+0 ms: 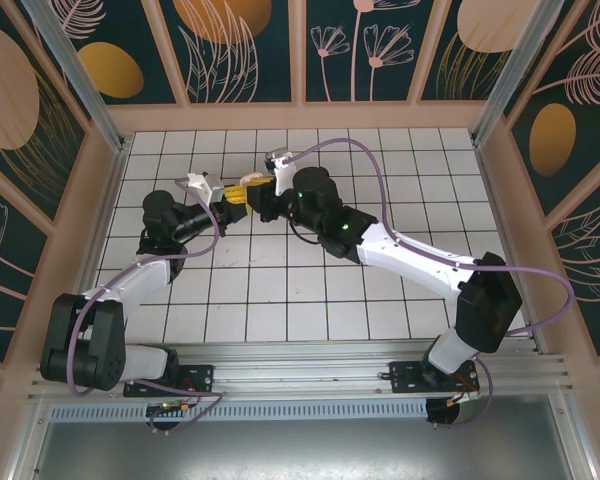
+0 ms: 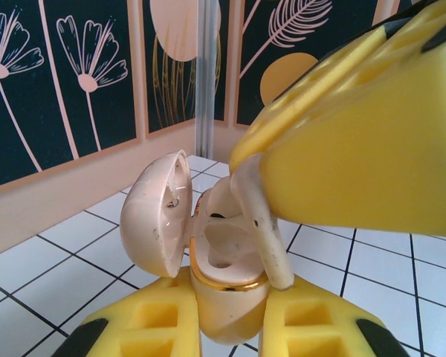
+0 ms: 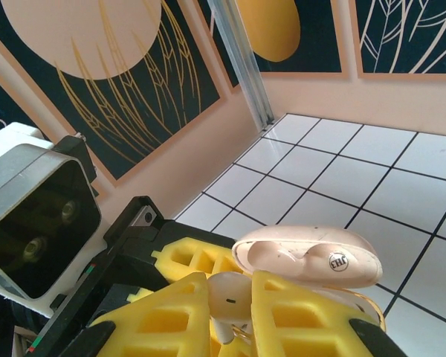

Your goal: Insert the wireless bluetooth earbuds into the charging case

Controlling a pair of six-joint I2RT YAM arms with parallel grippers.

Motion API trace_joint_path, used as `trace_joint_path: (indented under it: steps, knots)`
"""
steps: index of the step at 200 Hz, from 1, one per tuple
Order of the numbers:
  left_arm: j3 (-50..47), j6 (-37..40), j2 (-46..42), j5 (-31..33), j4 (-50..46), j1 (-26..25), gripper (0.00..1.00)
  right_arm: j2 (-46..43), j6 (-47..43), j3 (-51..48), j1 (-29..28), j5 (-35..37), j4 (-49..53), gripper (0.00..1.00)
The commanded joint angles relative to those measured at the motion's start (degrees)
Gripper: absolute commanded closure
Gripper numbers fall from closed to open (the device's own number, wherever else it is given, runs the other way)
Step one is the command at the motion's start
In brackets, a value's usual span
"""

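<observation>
My left gripper (image 2: 227, 296) is shut on the charging case (image 2: 224, 297), a pinkish shell with a gold rim. It holds the case upright above the tiles, with the lid (image 2: 154, 216) swung open to the left. My right gripper (image 3: 229, 286) is shut on one of the wireless bluetooth earbuds (image 3: 229, 299), a whitish-pink bit. The earbud's head sits at the case's mouth, and its stem (image 2: 266, 234) slants across the gold rim. The near socket (image 2: 221, 256) is bare. From above, both grippers (image 1: 238, 198) meet at the case (image 1: 246, 181), left of centre at the back.
White tiled floor (image 1: 310, 290) lies inside peach walls with dark floral panels. An aluminium post (image 3: 241, 59) stands in the back corner. The left wrist's camera housing (image 3: 30, 223) is close to my right gripper. Open tiles lie to the right and at the front.
</observation>
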State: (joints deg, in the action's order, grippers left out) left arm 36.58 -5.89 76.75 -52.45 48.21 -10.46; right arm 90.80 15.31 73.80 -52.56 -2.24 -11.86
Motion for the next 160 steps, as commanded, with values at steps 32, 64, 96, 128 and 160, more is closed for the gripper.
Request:
trace_joint_path:
  steps: [32, 64, 96, 128, 160]
  knots:
    - [0.8, -0.8, -2.0, -2.0, 1.7, -0.2, 0.97, -0.5, -1.8, 3.2, 1.1, 0.3, -2.8, 0.84]
    - [0.8, -0.7, -2.2, -2.1, 1.6, -0.2, 0.98, 0.0, -1.6, 2.9, 1.7, -0.1, -2.7, 0.84]
    - [1.1, -1.0, -2.5, -1.9, 1.7, -0.2, 0.97, 1.1, -0.9, 2.9, 1.8, -1.2, -2.5, 0.84]
    - [1.6, -1.7, -2.1, -1.1, 1.8, -0.2, 0.97, 1.1, -0.3, 2.5, 1.7, -2.5, -2.8, 0.84]
    - [1.9, -3.2, -1.6, -0.9, 3.4, -0.2, 0.97, 0.9, 0.3, 1.6, 1.4, -2.5, -2.5, 0.84]
